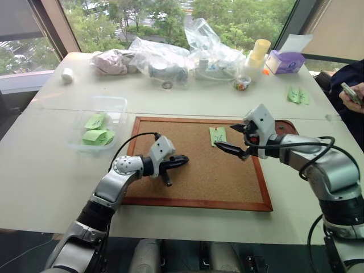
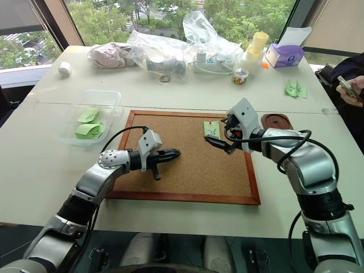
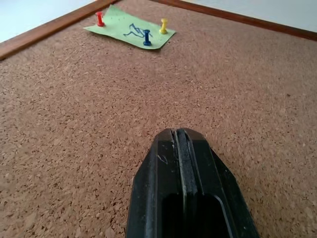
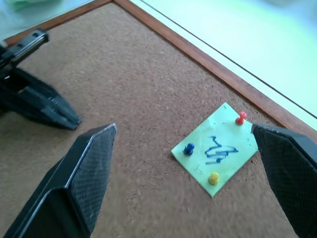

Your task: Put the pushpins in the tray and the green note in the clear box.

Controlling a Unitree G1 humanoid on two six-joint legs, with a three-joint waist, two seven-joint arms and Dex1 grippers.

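With fingers apart, the right gripper (image 4: 183,148) neared the green note (image 4: 216,148); its pushpins (image 4: 189,148) needed pulling first, while the left gripper (image 3: 181,144) was shut.

Light: bright daylight from the windows (image 1: 170,17) behind the surface (image 1: 45,165)
Shadows: soft, faint under both arms on the corkboard (image 1: 199,170)
Glare: pale wash on the far surface (right wrist view)
Focus: head views crisp; the near black fingers (image 4: 74,188) sharp, distant cork grain softened
Edges: slight bending
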